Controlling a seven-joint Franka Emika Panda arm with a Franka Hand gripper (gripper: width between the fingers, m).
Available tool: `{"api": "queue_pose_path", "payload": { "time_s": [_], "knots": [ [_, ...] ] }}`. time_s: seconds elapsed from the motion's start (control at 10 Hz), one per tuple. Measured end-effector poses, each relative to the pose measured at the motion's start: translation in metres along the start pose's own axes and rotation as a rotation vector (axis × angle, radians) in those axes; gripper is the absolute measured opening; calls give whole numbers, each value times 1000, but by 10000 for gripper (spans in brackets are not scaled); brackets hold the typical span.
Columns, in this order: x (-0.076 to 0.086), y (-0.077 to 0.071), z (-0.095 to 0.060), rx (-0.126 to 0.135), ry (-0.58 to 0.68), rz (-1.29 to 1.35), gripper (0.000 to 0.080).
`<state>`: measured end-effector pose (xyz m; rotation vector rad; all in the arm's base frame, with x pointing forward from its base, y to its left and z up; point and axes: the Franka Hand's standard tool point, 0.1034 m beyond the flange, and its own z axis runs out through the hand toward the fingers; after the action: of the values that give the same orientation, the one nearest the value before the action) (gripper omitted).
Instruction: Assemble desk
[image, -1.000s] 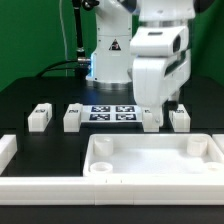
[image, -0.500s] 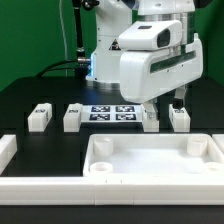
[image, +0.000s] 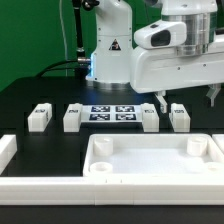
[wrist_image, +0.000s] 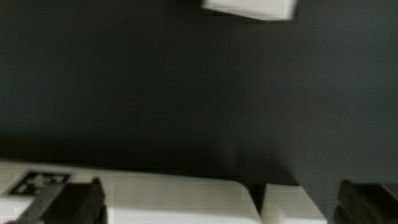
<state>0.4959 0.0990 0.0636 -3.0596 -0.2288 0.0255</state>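
Beyond the far rim of the desk top, toward the exterior view's right, the gripper hangs with its jaws spread wide, nothing between them. Four legs stand loose in a row behind that desk top (the marker board lies mid-row), none fitted. Assembly looks barely begun: every leg is left to mount.

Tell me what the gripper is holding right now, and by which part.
Nothing is held: the two-finger gripper hangs open and empty above the row of white square block legs.
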Motion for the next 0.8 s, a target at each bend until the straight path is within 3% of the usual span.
{"api": "queue_pose_path", "payload": {
  "time_s": [0.2, 0.3, 0.4, 0.5, 0.8],
  "knots": [
    [-1, -9, 5, 6, -46, 33, 649],
    [-7, -12, 6, 13, -144, 46, 649],
    [-5, -10, 4, 48, -281, 98, 649],
    [4, -5, 6, 59, -336, 107, 649],
    [-2, -9, 8, 81, -542, 100, 649]
  ]
}}
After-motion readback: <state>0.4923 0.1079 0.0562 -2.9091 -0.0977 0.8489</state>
